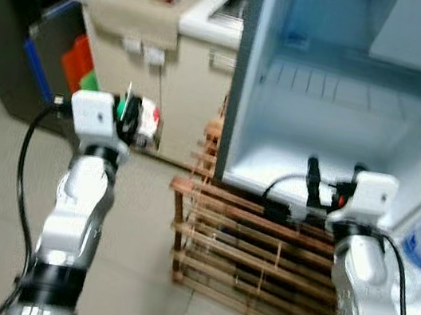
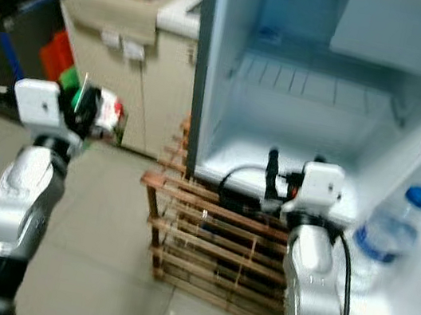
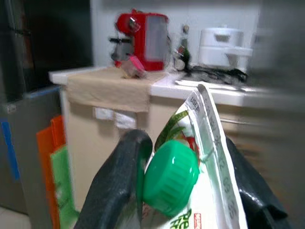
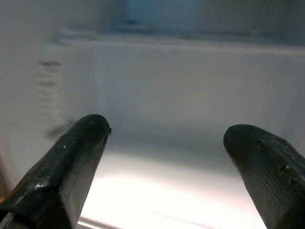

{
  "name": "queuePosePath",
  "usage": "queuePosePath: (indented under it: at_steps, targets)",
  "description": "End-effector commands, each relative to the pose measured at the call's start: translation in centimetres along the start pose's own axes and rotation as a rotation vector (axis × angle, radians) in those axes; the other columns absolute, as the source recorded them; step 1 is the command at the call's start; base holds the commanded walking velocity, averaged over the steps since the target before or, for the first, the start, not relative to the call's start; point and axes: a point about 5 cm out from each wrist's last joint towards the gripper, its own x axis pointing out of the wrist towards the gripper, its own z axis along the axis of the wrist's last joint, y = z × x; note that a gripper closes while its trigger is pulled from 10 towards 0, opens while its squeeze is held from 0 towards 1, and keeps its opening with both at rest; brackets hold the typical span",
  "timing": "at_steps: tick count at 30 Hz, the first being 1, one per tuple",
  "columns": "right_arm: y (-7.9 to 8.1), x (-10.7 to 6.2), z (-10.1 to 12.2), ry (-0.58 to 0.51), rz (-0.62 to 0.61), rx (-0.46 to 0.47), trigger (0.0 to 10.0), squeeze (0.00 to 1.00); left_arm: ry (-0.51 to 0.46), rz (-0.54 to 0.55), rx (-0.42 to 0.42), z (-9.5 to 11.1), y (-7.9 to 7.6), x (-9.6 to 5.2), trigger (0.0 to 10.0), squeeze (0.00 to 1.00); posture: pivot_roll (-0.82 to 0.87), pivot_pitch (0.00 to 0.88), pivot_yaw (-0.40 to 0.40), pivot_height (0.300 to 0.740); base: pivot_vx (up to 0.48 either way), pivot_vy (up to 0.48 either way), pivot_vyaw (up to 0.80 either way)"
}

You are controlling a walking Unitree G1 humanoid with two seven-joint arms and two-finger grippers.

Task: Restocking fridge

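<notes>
Left gripper low, well left of the fridge, its 2 fingers pinching a pouch: glossy white plastic with green and red print, flat crimped top seam, ribbed green screw cap pressed against 1 finger. Pouch is outside the fridge, in front of a beige cabinet. On that cabinet's tabletop sit a red glossy appliance, a dark bottle and a white rounded cooker, all blurred. Orange and green flat things lean beside the cabinet.

Middle: fridge stands open on a slatted wooden rack; pale smooth plastic walls, ribbed shelf across the compartment, bottom shelf looks bare and bright.

Right gripper sits at the fridge's front edge, low, its 2 rounded matte black fingers spread apart and holding nothing, pointing at the lit shelf.

Far right: clear plastic water bottle with blue cap and blue label stands in the door.

Progress, my read: early to mid. 1 bottle already in the door, the main compartment looks unstocked, pouch not yet inside. Left to do: carry the pouch right across to the opening, set it on the shelf or in the door, release. Soft pouch may sag or tip if stood upright
</notes>
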Motion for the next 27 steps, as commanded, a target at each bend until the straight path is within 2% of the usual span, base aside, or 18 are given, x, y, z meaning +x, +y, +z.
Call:
queuePosePath:
  at_steps: [1,7,16,19,20,21,24,27]
  targets:
    - [-0.2,0.2,0.6,-0.022,-0.010,-0.004,10.0,0.00,-0.001,-0.067,-0.009,0.3,-1.0,0.6,10.0,0.00,-0.15,0.000,0.039,0.740,0.000,0.000,0.00]
    - [0.0,0.0,0.6,-0.022,-0.008,-0.006,10.0,0.00,-0.014,-0.099,-0.010,0.6,-1.2,1.0,10.0,0.00,-0.15,0.000,0.041,0.740,0.000,0.000,0.00]
    - [0.2,-0.3,0.4,-0.018,-0.008,-0.004,10.0,0.00,-0.033,-0.201,-0.015,1.0,-2.5,1.3,10.0,0.00,-0.16,0.000,0.045,0.740,0.000,0.000,0.00]
    - [0.5,-0.3,0.4,-0.017,-0.005,-0.002,10.0,0.00,-0.026,-0.316,-0.040,1.2,-4.5,1.3,10.0,0.00,-0.16,0.000,0.045,0.740,0.000,0.000,0.00]
    - [0.5,-0.3,0.4,-0.017,-0.005,-0.002,10.0,0.00,-0.026,-0.316,-0.040,1.2,-4.5,1.3,10.0,0.00,-0.16,0.000,0.045,0.740,0.000,0.000,0.00]
    - [0.8,-0.4,0.7,-0.033,0.009,-0.001,10.0,0.00,-0.007,-0.381,-0.065,1.4,-5.9,1.8,10.0,0.00,-0.16,0.000,0.043,0.740,0.000,0.000,0.00]
    - [1.3,-1.0,1.0,-0.049,0.039,-0.001,10.0,0.00,0.009,-0.401,-0.086,1.5,-6.7,2.7,10.0,0.00,-0.16,0.000,0.043,0.740,0.000,0.000,0.00]
    - [1.6,-2.3,0.9,-0.046,0.070,-0.004,10.0,0.00,0.001,-0.418,-0.116,2.1,-7.9,3.9,10.0,0.00,-0.18,0.000,0.045,0.740,0.000,0.000,0.00]
